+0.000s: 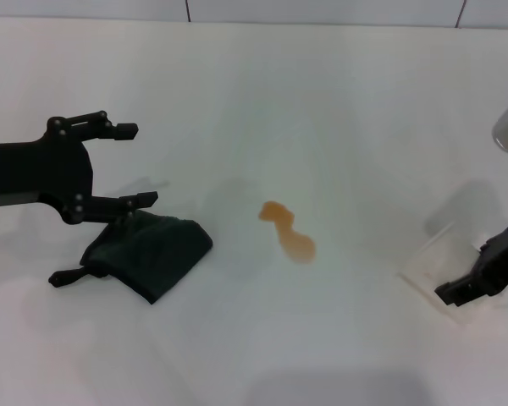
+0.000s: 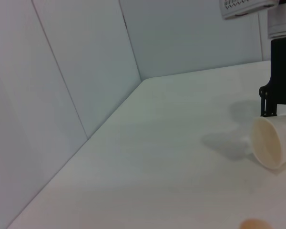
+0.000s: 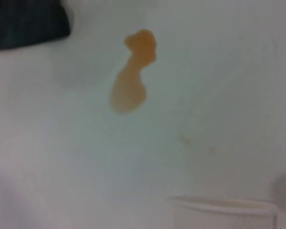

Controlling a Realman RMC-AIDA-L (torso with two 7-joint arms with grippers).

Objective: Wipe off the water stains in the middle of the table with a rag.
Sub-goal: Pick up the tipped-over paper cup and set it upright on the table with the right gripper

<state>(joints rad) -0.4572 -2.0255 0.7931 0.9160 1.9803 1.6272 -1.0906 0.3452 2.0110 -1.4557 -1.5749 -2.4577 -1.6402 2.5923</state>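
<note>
Water stains: a small orange-brown translucent puddle with two lobes [image 1: 288, 231], lying near the middle of the surface, unwiped and whole in outline; the right wrist view shows the same shape [image 3: 132, 71].

Surface: a large plain white smooth table top [image 1: 322, 110], dry-looking apart from the puddle.

Rag: a dark green-black soft cloth [image 1: 157, 249], crumpled on the surface at about 9 o'clock from the puddle, near it but apart; nothing has touched the stain with it.

Left gripper: black, two-fingered [image 1: 131, 165], at about 11 o'clock from the rag, jaws spread wide; the lower finger sits at the rag's upper edge, and I cannot tell whether it touches. It holds nothing.

Cup: a white paper cup lying on its side [image 2: 272, 142], at roughly 3 o'clock from the puddle, well apart; its rim also shows in the right wrist view [image 3: 224, 206].

Right gripper: black [image 1: 491, 275], far out at 3 o'clock by the cup; whether its jaws are apart or together is not clear.

Progress: judged from this, wiping has not begun. Still to do: grasp the rag, carry it toward 3 o'clock onto the puddle, and rub until the orange trace is gone.
</note>
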